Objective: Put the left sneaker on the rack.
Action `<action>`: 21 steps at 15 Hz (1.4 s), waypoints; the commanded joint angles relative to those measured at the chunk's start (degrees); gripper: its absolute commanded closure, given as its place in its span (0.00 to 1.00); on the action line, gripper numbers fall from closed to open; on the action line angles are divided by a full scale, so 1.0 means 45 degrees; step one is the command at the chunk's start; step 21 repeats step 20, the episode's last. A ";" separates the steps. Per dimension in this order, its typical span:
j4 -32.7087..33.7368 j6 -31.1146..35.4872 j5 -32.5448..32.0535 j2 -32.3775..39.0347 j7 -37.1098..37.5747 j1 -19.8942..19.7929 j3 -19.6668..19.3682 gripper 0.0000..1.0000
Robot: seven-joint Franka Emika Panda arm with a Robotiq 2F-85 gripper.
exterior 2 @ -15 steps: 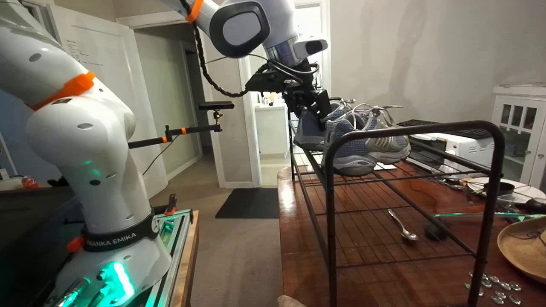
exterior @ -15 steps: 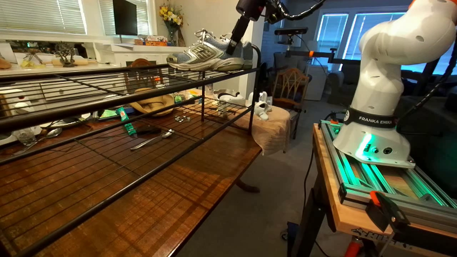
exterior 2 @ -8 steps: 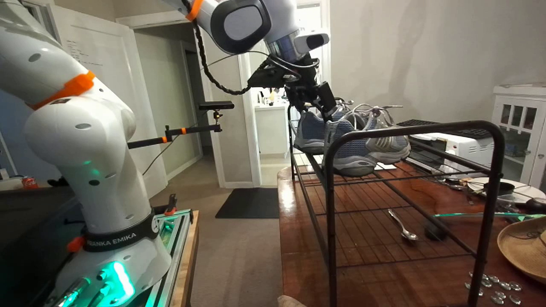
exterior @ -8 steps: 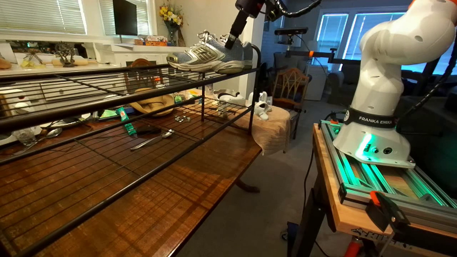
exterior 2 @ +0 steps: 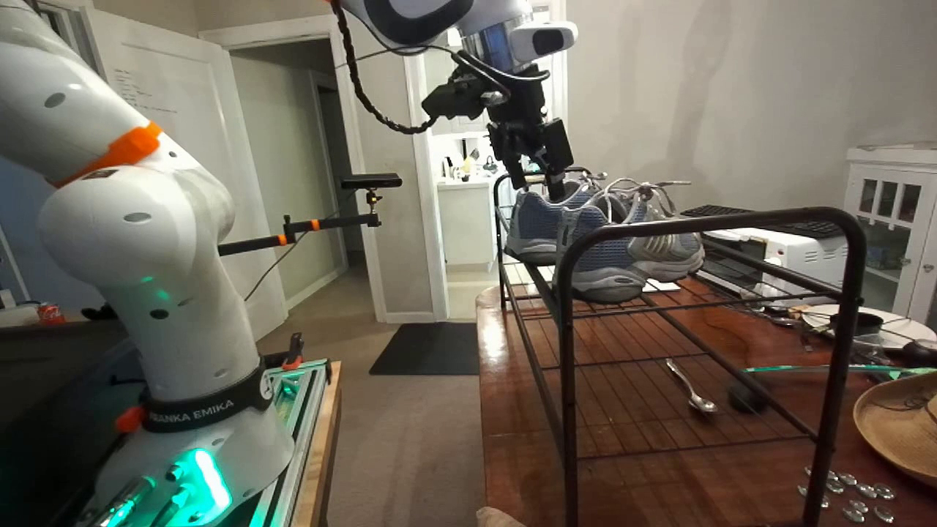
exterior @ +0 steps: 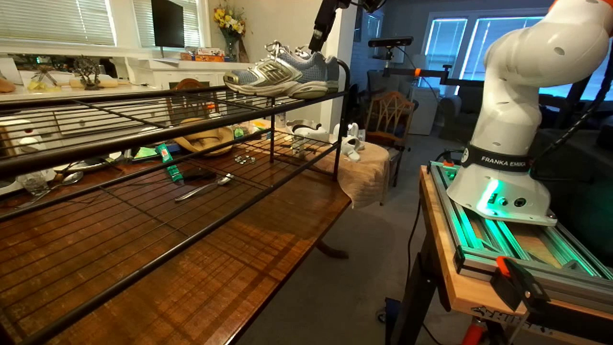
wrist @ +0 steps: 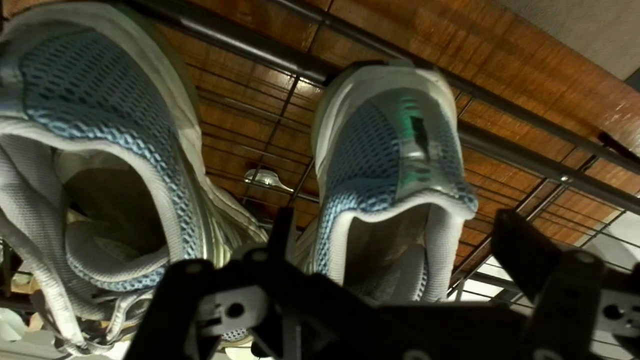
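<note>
Hanging with jaws apart, the hand [wrist: 395, 216] is just over the left sneaker [exterior: 287, 79], which sits upright on the top shelf of the rack [exterior 2: 569, 395], beside the other sneaker [exterior 2: 596, 245]; below, a spoon [exterior 2: 703, 404] lies on the worktop [exterior: 258, 287].

The place is a home, with the look of a dining or living room. In an exterior view, white slatted window blinds [exterior: 57, 21], a bouquet of yellow and white flowers [exterior: 229, 19] and a brown wooden openwork-backed chair [exterior: 389, 130] show this. A glossy reddish-brown wooden table [exterior: 261, 258] stands in both exterior views. In an exterior view, a white glass-paned cabinet [exterior 2: 897, 219], a white interior door [exterior 2: 201, 117] and grey-brown carpet [exterior 2: 402, 439] are equally domestic.
</note>
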 commanded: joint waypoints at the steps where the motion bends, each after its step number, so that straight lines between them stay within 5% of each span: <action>1: 0.0736 -0.1733 -0.0022 -0.0146 0.0335 -0.0261 -0.0019 0.00; 13: 0.1135 -0.2161 -0.0345 -0.0658 0.1436 -0.1370 0.0118 0.00; 21: 0.1241 -0.1823 -0.0191 -0.0443 0.1172 -0.1275 0.0020 0.00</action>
